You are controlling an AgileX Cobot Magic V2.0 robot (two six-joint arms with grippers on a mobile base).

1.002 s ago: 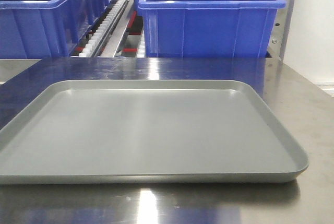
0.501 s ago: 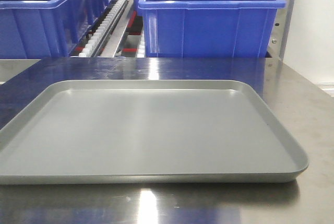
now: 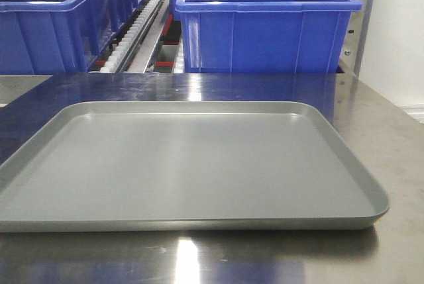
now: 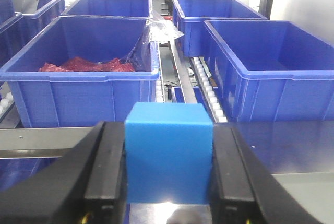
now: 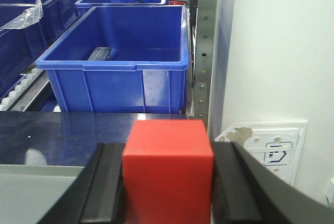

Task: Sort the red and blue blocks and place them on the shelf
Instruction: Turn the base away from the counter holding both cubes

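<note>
Quick status from my end. The left jaws are clamped on the small bright blue matte cube [image 4: 168,153], with a black finger flat on each side face. The right jaws pinch the matching bright red cube [image 5: 168,169] the same way.

Neither cube is on the stainless-steel shelf [image 5: 207,36] yet, and the shallow grey rimmed tray [image 3: 361,218] on the steel counter [image 3: 391,132] has nothing on it.

What matters for the drop is that no shelf shows dead ahead of either wrist, past the counter's far edge. The left wrist looks at the gap between two big blue plastic bins: one holding crumpled red stuff [image 4: 78,96] ahead-left, one that looks empty [image 4: 282,88] ahead-right. The right wrist faces that same ahead-right bin [image 5: 115,85], slightly left of centre.

They're cubes, so there's no long axis to fuss over. I reckon it's not a straight reach forward for either arm.
</note>
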